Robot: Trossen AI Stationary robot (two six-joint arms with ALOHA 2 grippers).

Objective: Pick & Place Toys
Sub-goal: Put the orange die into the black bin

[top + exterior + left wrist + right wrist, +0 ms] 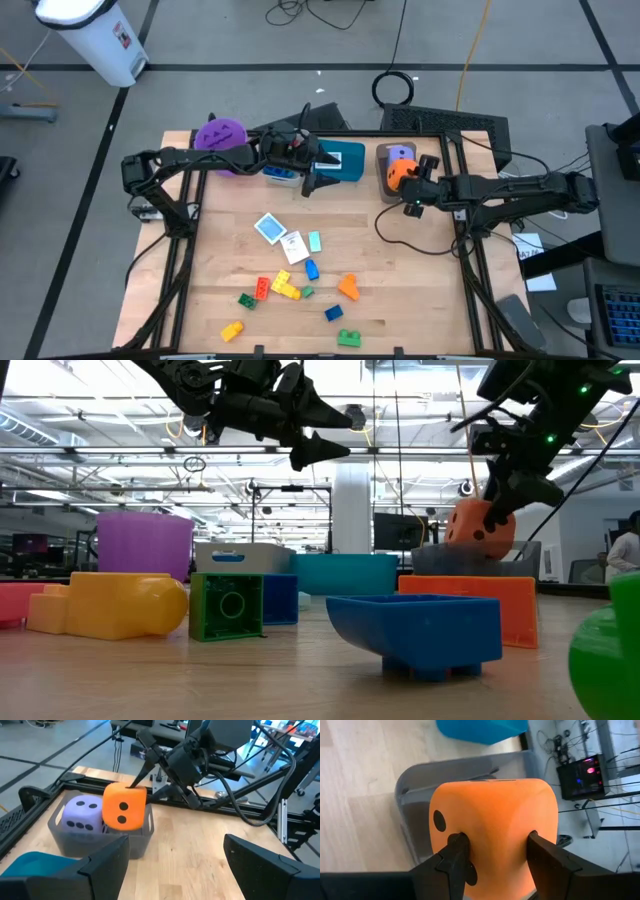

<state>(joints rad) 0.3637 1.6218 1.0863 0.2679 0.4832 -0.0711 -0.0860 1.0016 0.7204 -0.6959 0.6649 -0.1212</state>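
An orange soft die (124, 807) hangs over the grey bin (75, 845) at the table's far right, with my right gripper (495, 845) shut on it. A purple die (81, 812) lies inside that bin. My left gripper (312, 178) hovers open and empty above the teal bin (342, 160), its fingers pointing toward the grey bin. Several small bricks, among them an orange one (348, 287), a yellow one (232, 330) and a green one (349, 338), lie on the near half of the table with white-and-blue cards (270, 228). My right gripper pinches the orange die between its two fingers (457, 852), on two opposite faces near the die's upper side (495, 827). The soft walls dent in at the fingertips. The fingers slant down from the table's right. The die sits upright at the grey bin's rim height.
A purple bucket (220, 135) stands at the far left and a white-and-blue bin (282, 172) sits beside the teal bin. A black cable (400, 235) loops on the table below the right arm. Bare wood lies between the bins and the bricks.
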